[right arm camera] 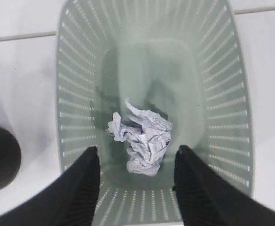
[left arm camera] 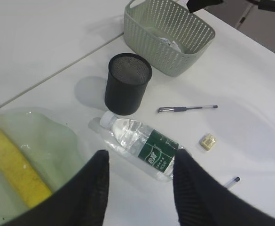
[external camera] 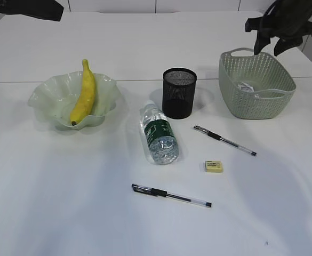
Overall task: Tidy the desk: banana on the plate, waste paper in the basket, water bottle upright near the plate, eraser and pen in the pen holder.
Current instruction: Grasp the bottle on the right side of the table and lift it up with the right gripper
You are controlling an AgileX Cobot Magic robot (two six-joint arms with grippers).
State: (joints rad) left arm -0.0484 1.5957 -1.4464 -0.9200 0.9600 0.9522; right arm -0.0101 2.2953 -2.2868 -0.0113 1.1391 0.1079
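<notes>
- Above the grey-green woven basket point(external camera: 256, 85) at 2 o'clock hangs the right gripper point(right arm camera: 136, 188), jaws spread and empty; the crumpled waste paper point(right arm camera: 141, 136) lies on the basket floor beneath it, so that item looks done.
- At 10 o'clock, the banana point(external camera: 84, 96) lies in the pale green ruffled plate point(external camera: 44, 96): also done. The left gripper point(left arm camera: 139, 188) hangs over the plate's edge, jaws parted, grasping nothing.
- Left to do, by my reading: the water bottle point(external camera: 158, 134) lies on its side at the centre, cap pointing toward 12 o'clock, just beside the black mesh pen holder point(external camera: 179, 92), which looks empty.
- One pen point(external camera: 224, 141) lies at 4 o'clock of the holder, a second pen point(external camera: 171, 195) at 6 o'clock, and the yellow eraser point(external camera: 214, 166) between them toward 5 o'clock.
- The bottle's green label point(left arm camera: 158, 151) carries white print, too small to read; marks on the eraser are likewise illegible.
</notes>
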